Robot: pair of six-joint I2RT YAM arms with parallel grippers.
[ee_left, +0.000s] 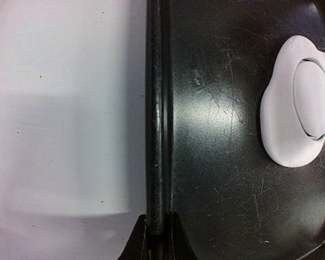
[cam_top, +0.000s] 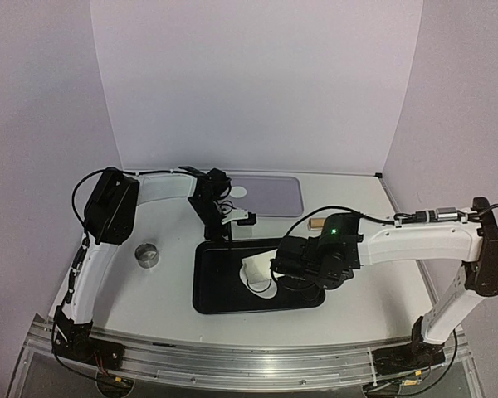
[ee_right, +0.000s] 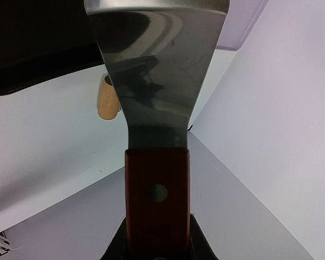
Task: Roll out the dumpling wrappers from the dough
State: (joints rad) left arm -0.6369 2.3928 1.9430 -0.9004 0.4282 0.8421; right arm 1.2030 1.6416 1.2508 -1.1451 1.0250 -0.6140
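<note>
The dough [ee_left: 279,130] lies as a flattened white sheet at the tray's middle, with a round wrapper [ee_left: 314,97] cut out inside it. From above the dough [cam_top: 256,272] shows just left of my right gripper [cam_top: 284,269]. My left gripper [ee_left: 158,225] is shut on the black tray's rim [ee_left: 158,108], on its back edge, left of the middle. In the right wrist view my right gripper [ee_right: 157,241] is shut on the red-brown wooden handle [ee_right: 157,195] of a metal scraper [ee_right: 157,65], its blade above the tray. A small white disc [cam_top: 238,191] rests on the purple mat.
The purple mat [cam_top: 270,196] lies behind the black tray [cam_top: 224,298]. A metal ring cutter [cam_top: 147,254] stands left of the tray. A wooden rolling pin end [cam_top: 316,223] pokes out behind the right arm, and shows in the right wrist view [ee_right: 107,97].
</note>
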